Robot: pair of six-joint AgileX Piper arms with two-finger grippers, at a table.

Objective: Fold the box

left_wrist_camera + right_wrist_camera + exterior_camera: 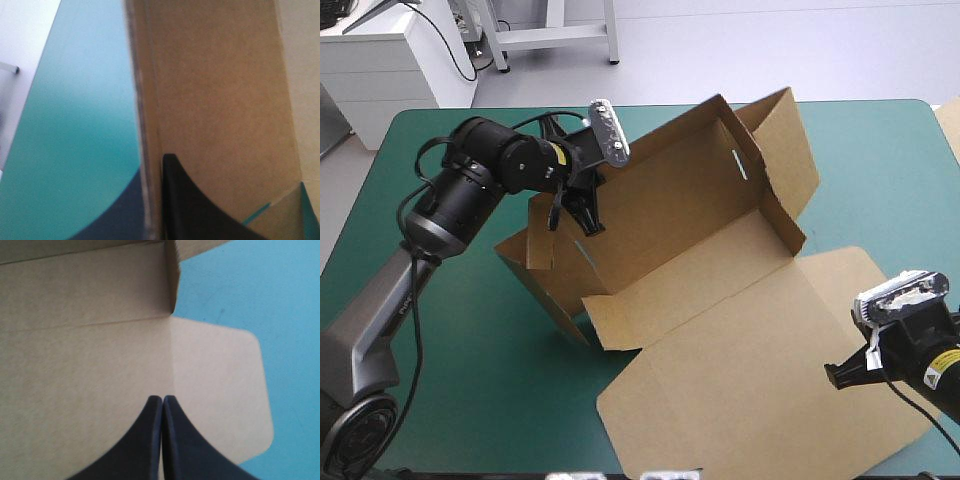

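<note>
Teal-green cover (450,330) fills our view. The brown box (720,230) sits on it from the middle to the right, walls partly raised and lid (750,390) flat toward the near edge. Our left gripper (582,212) pinches the back wall. Our right gripper (842,374) is over the lid's right edge, fingers pressed together with nothing between them.

This looks like a robotics lab or test room rather than a home. In the high view a black jointed robot arm (455,205) comes in from the left of the frame over a cut brown board box (720,340). The box lies on a surface under a plain teal-green cover (470,340). Beyond the far edge, at the upper left, a white cabinet (390,60) stands beside grey metal frame legs (552,38) on a bare pale grey floor (770,50)
</note>
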